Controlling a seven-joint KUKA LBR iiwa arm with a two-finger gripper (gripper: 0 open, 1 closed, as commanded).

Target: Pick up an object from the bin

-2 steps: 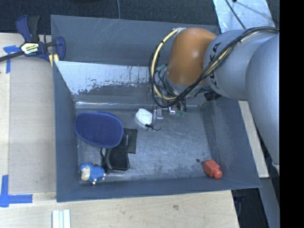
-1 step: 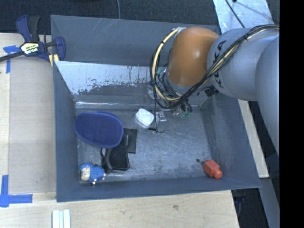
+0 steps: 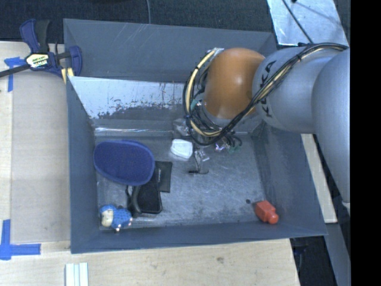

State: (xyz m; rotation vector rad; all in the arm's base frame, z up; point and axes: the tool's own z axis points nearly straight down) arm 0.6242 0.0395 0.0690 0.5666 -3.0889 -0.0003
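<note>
lettering: KUKA, partly legible | on: grey arm [image 3: 309,94]

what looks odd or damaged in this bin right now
Nothing is spilled or broken. The only wear is dark scraping across the bin's far wall. The blue oval pad, black pieces, small blue toy and red piece just lie loose.
</note>
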